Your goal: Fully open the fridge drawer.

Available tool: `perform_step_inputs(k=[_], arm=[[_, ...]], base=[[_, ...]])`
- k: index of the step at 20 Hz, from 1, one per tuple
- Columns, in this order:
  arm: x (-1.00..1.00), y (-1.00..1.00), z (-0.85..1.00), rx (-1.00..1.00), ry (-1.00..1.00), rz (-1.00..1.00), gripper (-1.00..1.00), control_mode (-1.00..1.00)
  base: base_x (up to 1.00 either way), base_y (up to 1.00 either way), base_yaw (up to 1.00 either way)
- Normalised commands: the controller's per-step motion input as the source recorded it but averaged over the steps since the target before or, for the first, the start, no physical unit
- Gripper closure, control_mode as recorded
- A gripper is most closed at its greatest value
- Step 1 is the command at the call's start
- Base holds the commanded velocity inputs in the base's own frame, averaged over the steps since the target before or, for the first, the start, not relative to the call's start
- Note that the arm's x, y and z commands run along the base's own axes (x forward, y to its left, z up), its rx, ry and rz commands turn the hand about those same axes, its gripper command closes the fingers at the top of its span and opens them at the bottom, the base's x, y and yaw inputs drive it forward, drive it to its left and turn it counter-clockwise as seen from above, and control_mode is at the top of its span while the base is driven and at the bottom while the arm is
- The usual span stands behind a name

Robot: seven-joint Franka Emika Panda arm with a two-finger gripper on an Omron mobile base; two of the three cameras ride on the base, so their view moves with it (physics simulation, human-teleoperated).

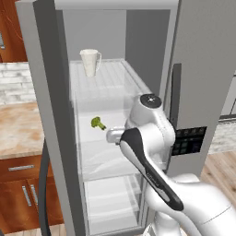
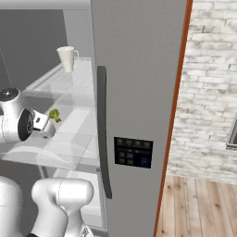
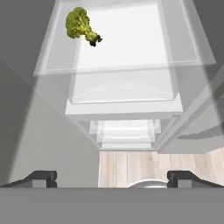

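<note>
The fridge drawer is a clear plastic bin with a faint curved ridge on its front, under the level that holds a broccoli floret. It sits back inside the open fridge, its front just behind the edge above it. My gripper is open and empty, its two dark fingertips far apart. It hangs in front of and above the drawer, pointing down, touching nothing. In the left base view the hand is at the drawer's top rim.
A white pitcher stands on the ribbed glass shelf. Another clear bin lies lower in the fridge. The closed right fridge door with its dark handle is beside my arm. A wooden counter stands to the left.
</note>
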Motion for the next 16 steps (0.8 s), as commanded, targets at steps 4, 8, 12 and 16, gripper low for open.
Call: perform_step_inputs(k=[4,8,12,16], arm=[[-0.95,-0.05,1.00,0.11,-0.06,0.00,-1.00,-1.00],[-0.99,-0.13,1.00,0.16,-0.16,0.00,-1.00,-1.00],[-0.94,-0.07,1.00,0.16,-0.28,0.00,-1.00,-1.00],[-0.81,-0.13,1.00,0.24,-0.47,0.00,-1.00,-1.00]], base=[[0.00,0.00,0.00],[0.00,0.00,0.00],[0.00,0.00,0.00],[0.00,0.00,0.00]])
